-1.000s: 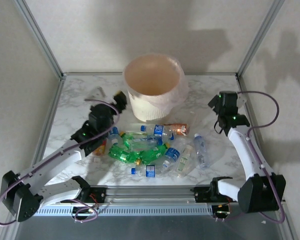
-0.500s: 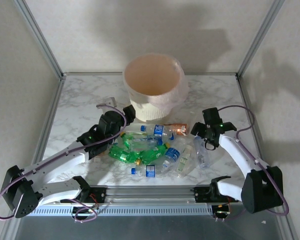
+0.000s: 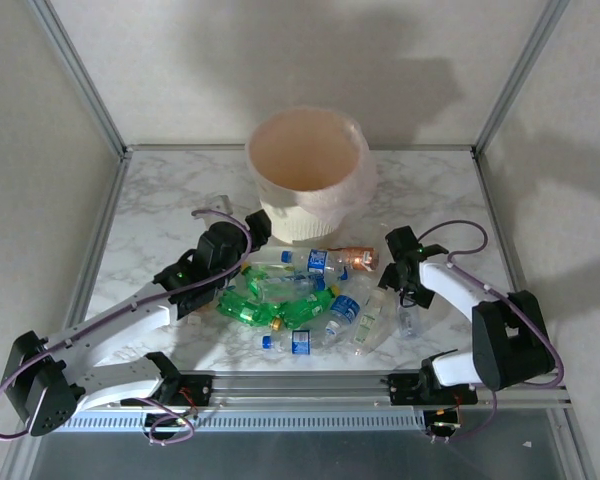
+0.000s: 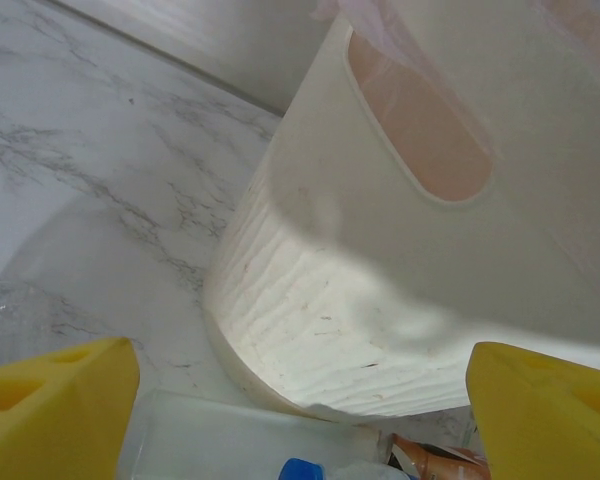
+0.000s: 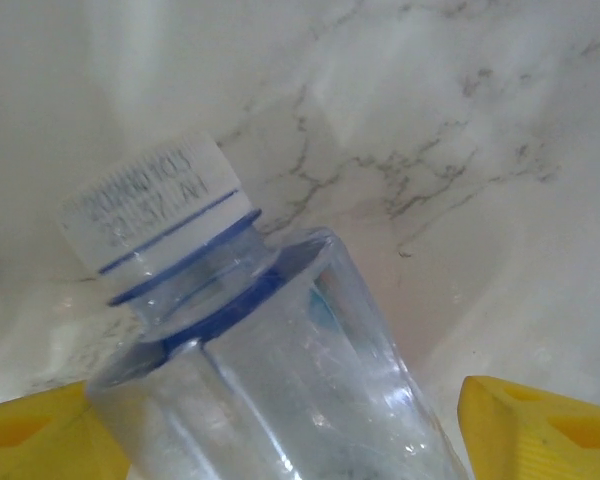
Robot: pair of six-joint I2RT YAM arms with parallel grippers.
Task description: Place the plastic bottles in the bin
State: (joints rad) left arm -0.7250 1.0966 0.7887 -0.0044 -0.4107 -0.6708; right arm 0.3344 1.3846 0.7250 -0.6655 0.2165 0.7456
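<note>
- Between the spread yellow foam pads [image 5: 35, 435] of the right gripper [image 3: 402, 288] lies a clear plastic bottle [image 5: 270, 390] with a white, blue-lined cap [image 5: 155, 215]; the jaws stand wide apart, and whether either pad touches the bottle I cannot tell
- Seen from above, that gripper is low at the right edge of the heap, over the grey-veined white marble table [image 3: 160, 200]
- The left gripper [image 3: 254, 232] is likewise released, its yellow pads [image 4: 55, 400] wide apart and gripping nothing; low between them lies a clear flat-sided bottle [image 4: 230, 440], with a blue cap [image 4: 300, 470] just beside it
- Just beyond those pads rises the round cream-white plastic bin [image 4: 380, 300], a thin translucent liner [image 3: 365, 185] draped over its rim; the left gripper is near the bin's base, on its left side
- The heap of small plastic bottles [image 3: 300, 290] lies on the table just in front of the bin, between the two arms: crushed green ones [image 3: 245, 305] at the left, clear ones with blue labels through the middle and right, and a copper-brown bottle [image 3: 355, 258] close to the bin's base
</note>
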